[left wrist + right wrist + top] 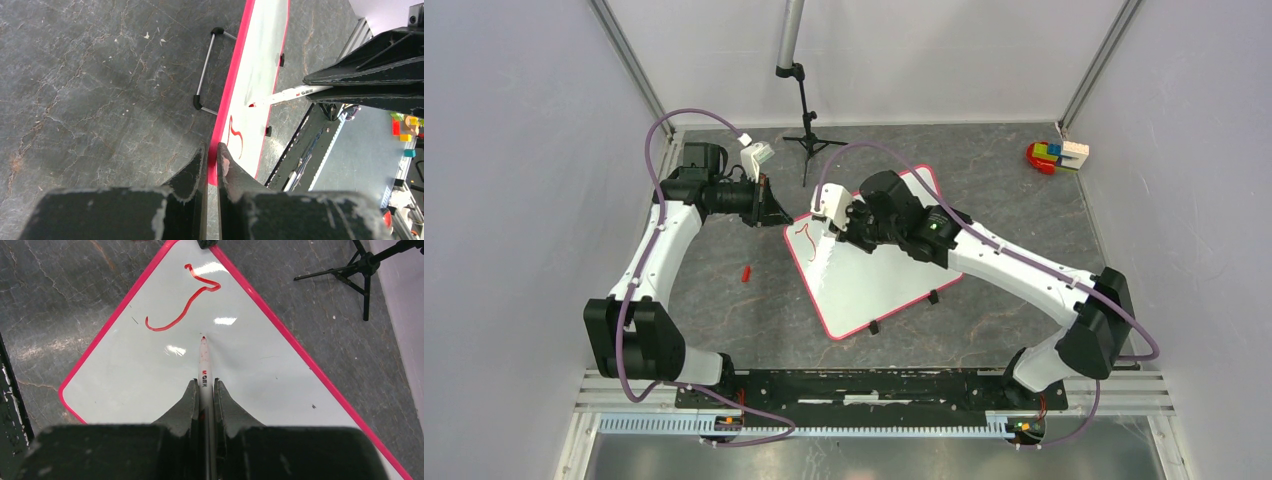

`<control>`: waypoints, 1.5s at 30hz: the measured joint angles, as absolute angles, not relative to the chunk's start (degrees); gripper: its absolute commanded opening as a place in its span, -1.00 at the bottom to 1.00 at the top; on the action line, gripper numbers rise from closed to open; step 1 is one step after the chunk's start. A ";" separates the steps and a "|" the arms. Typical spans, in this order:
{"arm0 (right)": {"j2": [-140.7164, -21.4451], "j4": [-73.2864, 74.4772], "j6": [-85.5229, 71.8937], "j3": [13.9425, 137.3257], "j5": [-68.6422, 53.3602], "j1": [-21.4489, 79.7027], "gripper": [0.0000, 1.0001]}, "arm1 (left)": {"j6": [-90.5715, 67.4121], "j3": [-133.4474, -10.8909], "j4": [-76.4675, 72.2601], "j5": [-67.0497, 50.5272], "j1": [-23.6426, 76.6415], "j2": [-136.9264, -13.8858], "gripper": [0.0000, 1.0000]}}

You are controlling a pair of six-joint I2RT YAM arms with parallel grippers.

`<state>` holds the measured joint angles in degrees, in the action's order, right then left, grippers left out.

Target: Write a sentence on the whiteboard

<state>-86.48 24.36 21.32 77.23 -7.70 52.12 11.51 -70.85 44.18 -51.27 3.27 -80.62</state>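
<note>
The whiteboard (864,280) stands tilted and turned like a diamond, white with a pink frame. One red curly stroke (804,235) of the sentence sits near its left corner; it also shows in the right wrist view (185,305) and the left wrist view (235,136). My left gripper (776,212) is shut on the board's pink edge (214,150) at that corner. My right gripper (205,385) is shut on a white marker (204,365), its red tip at the board surface (125,370) just below the stroke. I cannot tell if the tip touches.
A small red cap (746,272) lies on the grey table left of the board. A black tripod stand (806,130) stands at the back. Coloured toy blocks (1056,155) sit at the far right corner. Two black clip feet (932,296) stick out from the board's near edge.
</note>
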 measured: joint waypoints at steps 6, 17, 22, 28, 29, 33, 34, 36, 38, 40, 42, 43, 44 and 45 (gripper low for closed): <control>-87.99 24.34 21.30 77.41 -7.92 52.12 -1.00 | 11.51 -70.85 44.16 -50.94 3.31 -80.62 -0.95; -88.79 24.10 21.32 77.89 -8.54 53.43 -1.00 | 11.51 -70.85 44.14 -50.92 3.36 -80.60 -0.95; -88.88 24.03 21.32 77.56 -8.54 53.93 -1.00 | 11.51 -70.85 44.14 -50.96 3.36 -80.60 -0.95; -88.31 23.66 21.34 75.42 -9.06 54.28 -1.00 | 11.53 -70.85 44.12 -50.68 3.36 -80.60 -0.95; -88.09 23.64 21.34 75.05 -9.06 54.33 -1.00 | 11.51 -70.85 44.12 -50.68 3.38 -80.60 -0.95; -87.61 23.73 21.65 74.39 -8.80 54.33 -1.00 | 11.53 -70.85 44.07 -50.68 3.40 -80.60 -0.95; -87.53 23.83 21.89 74.37 -8.67 54.33 -1.00 | 11.53 -70.85 44.07 -50.68 3.40 -80.60 -0.95; -87.31 24.18 22.28 74.37 -8.25 54.30 -1.00 | 11.53 -70.85 44.07 -50.68 3.42 -80.60 -0.95; -87.09 24.53 22.59 74.37 -7.68 54.15 -1.00 | 11.51 -70.85 44.05 -50.68 3.42 -80.60 -0.95; -86.94 24.71 22.83 74.37 -7.38 53.84 -1.00 | 11.51 -70.85 44.05 -50.68 3.42 -80.60 -0.95; -86.85 24.80 22.90 74.39 -7.33 53.45 -1.00 | 11.53 -70.85 44.01 -50.61 3.42 -80.60 -0.95; -86.80 24.86 22.92 74.39 -7.31 53.32 -1.00 | 11.53 -70.85 44.01 -50.59 3.42 -80.60 -0.95; -86.72 24.97 23.00 74.43 -7.25 53.12 -1.00 | 11.51 -70.85 44.01 -50.59 3.44 -80.60 -0.95; -86.67 24.97 23.03 74.46 -7.18 52.99 -1.00 | 11.53 -70.85 43.97 -50.54 3.46 -80.60 -0.95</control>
<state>-86.67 24.97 23.03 74.46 -7.18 52.99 11.53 -70.85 43.97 -50.54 3.46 -80.60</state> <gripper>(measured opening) 0.125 0.130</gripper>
